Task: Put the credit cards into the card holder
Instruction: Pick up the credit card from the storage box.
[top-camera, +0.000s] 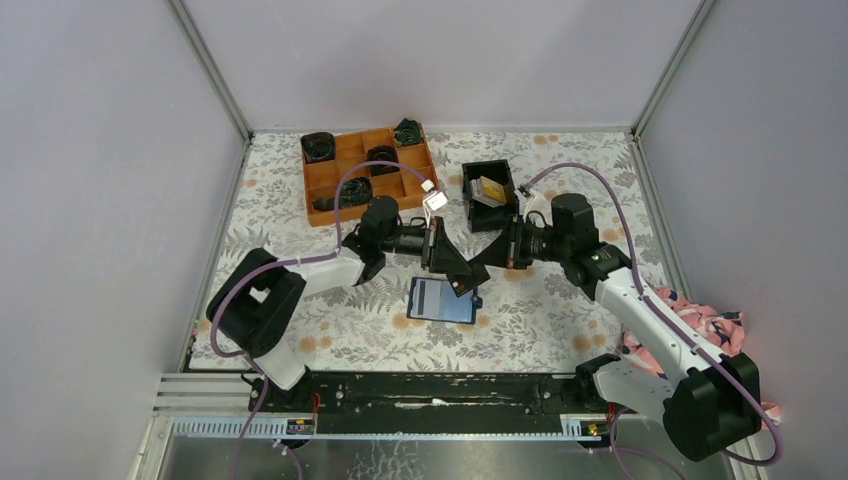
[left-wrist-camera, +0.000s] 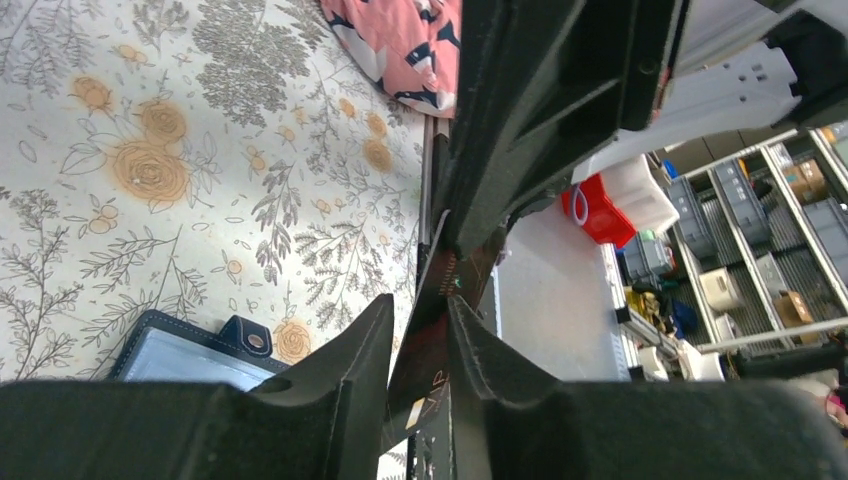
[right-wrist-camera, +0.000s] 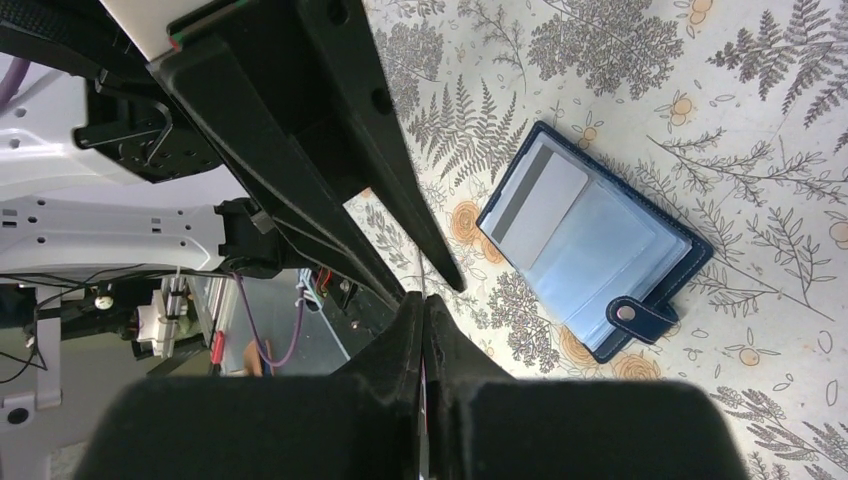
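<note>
Gripping a dark credit card by one end, my right gripper is clenched: in the right wrist view its two black fingers meet with only a thin line between them. The left wrist view shows that end of the card pinched between those fingers, with gold chip contacts visible on the card's face just beneath them. The other end of the card reaches down between the fingers of my left gripper. Those fingers stand apart on either side of it, and a gap shows beside the card, so this pincer is released rather than pressing.

From above, both arms meet over the middle of the table, wrists pointing at each other, with the card held in the air between them.

Directly below lies the card holder, a navy folding wallet lying open and flat on the floral tablecloth, its pale blue inside facing up. Its snap tab sticks out from one edge. A grey credit card with a dark stripe already sits in the slot on the half away from the tab. The held card is above the wallet and not touching it.

Farther back, a black square bin holds a yellow-orange credit card. To its left is an orange compartment tray with dark items in some sections. A pink patterned cloth lies by my right arm's base
</note>
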